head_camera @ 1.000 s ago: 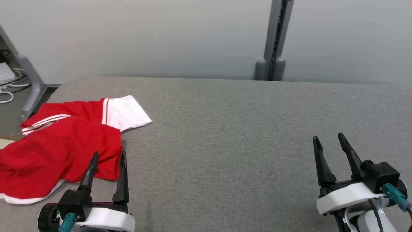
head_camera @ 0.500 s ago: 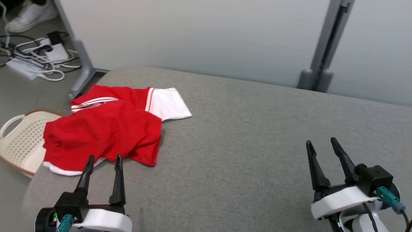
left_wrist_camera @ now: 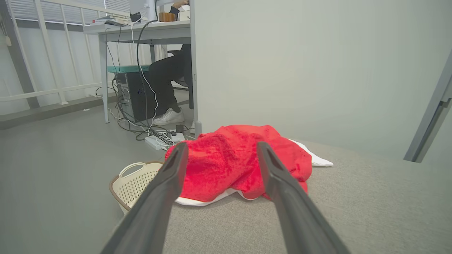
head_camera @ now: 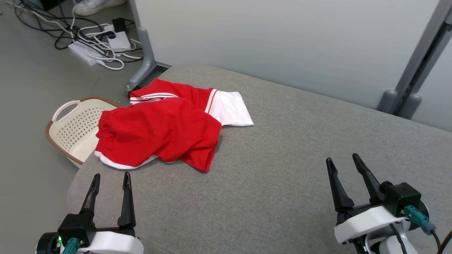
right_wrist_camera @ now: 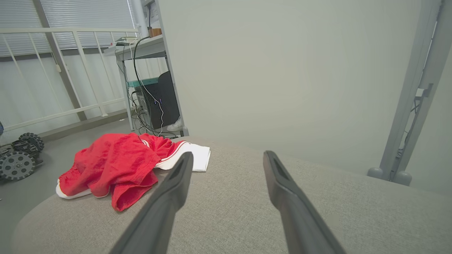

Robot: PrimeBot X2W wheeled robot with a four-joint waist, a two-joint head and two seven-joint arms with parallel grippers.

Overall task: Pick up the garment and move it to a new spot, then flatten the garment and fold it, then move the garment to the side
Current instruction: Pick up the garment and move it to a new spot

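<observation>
The garment (head_camera: 162, 130) is red with white trim and white stripes, lying crumpled near the left corner of the grey padded table (head_camera: 282, 148). My left gripper (head_camera: 110, 178) stands open just short of the garment's near hem, touching nothing. In the left wrist view the garment (left_wrist_camera: 229, 162) lies straight ahead between the two dark fingers (left_wrist_camera: 169, 176). My right gripper (head_camera: 342, 159) is open and empty over the table's right side, far from the cloth. The right wrist view has the garment (right_wrist_camera: 116, 165) off to the left of its gripper (right_wrist_camera: 226, 155).
A cream perforated basket (head_camera: 74, 127) sits on the floor beside the table's left corner. Cables and a power strip (head_camera: 95, 53) lie on the floor behind it. A grey partition wall (head_camera: 282, 42) and its post (head_camera: 416, 70) stand behind the table. A seated person's leg and shoe (left_wrist_camera: 169, 116) show under a desk.
The head camera has swung left, so the whole scene has shifted right and the basket and cables have come into view. The garment lies as before and both grippers stay open.
</observation>
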